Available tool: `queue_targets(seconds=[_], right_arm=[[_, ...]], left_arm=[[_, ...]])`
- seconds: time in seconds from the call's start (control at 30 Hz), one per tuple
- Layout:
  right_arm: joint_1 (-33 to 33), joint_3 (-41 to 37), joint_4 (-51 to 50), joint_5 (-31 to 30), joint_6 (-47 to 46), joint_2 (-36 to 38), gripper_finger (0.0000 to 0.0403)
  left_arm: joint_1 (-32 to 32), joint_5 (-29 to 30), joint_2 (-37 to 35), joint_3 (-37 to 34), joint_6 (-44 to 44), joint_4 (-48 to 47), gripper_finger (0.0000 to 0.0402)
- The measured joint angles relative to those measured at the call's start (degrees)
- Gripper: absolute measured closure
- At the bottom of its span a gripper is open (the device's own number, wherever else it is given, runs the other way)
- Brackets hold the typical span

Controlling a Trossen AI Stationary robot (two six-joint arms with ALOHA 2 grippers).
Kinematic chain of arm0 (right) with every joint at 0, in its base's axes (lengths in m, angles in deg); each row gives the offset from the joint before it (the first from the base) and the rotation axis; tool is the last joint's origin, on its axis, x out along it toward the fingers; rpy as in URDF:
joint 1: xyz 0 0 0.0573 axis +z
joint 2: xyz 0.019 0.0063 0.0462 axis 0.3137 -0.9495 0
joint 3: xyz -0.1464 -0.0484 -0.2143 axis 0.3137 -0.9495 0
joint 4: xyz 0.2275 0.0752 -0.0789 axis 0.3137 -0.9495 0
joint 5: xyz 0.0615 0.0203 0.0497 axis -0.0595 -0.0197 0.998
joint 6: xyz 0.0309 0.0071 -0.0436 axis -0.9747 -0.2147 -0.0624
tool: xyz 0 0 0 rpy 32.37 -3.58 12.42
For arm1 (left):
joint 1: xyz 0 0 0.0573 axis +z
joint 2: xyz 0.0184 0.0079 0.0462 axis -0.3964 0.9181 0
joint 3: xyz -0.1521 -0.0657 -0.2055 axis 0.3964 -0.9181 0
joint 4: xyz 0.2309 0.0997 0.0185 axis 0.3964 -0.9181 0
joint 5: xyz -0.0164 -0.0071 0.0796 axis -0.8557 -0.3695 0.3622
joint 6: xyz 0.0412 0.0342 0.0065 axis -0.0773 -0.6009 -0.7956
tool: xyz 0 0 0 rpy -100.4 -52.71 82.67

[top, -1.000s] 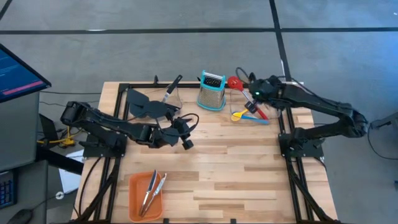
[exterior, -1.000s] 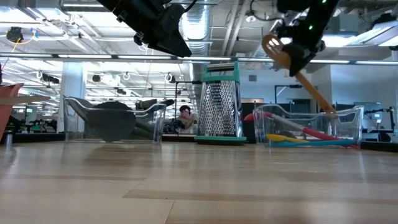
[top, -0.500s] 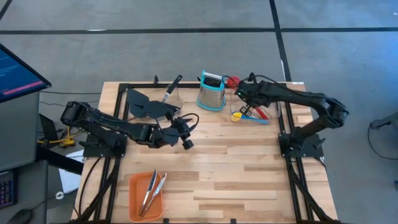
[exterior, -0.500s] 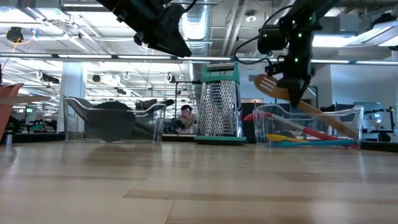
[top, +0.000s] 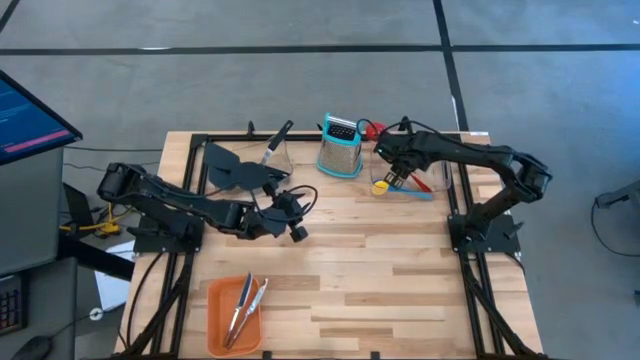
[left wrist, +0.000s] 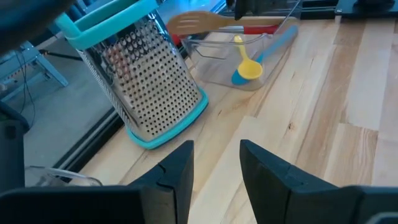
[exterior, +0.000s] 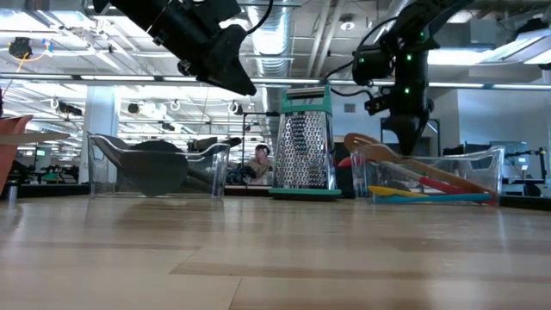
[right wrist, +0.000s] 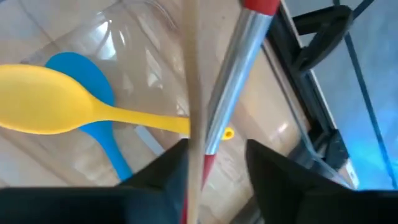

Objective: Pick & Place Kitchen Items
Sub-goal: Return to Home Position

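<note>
Now your right gripper (top: 391, 172) hangs, fingers (right wrist: 161, 169) parted, over the clear bin (exterior: 492, 164) at the table's (top: 400, 290) far right corner; the wooden slotted spatula (exterior: 405, 158), seemingly too long, leans on its rim. Left gripper (top: 297, 232) waits unclenched, empty, left of centre

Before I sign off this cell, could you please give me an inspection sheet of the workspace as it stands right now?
Surface: wooden table, no spills seen.
Job's things: black spatulas in the left clear bin. Wooden slotted spatula, red slotted spoon, yellow spoon and blue spoon in the right clear bin. Tongs in the orange tray.
Clutter: box grater upright between the bins.
Grippers: left end effector open, raised near the left bin. Right end effector open, over the right bin.
Cables: cable loop at the left wrist.
Surroundings: monitor left of the table, person far behind.
</note>
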Motion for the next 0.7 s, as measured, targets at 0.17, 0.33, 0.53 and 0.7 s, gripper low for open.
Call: queue_targets(seconds=[0.17,0.33,0.53,0.7], right_arm=[[0.56,4.90,-6.31,-0.15,0.58,1.89,0.0175],[3.01,11.77,-14.14,-0.11,-0.32,4.98,0.0168],[8.02,16.46,-16.22,4.42,-4.60,10.89,0.0239],[13.63,16.53,-14.41,6.42,-8.61,16.17,0.0339]], left_arm=[[0.00,0.00,0.00,-0.01,0.01,0.20,0.0284],[0.00,0.01,0.00,-0.01,-0.03,0.31,0.0284],[-0.02,0.04,0.00,-0.01,-5.18,0.46,0.0284],[-0.23,0.04,0.00,-0.01,-9.06,1.63,0.0284]])
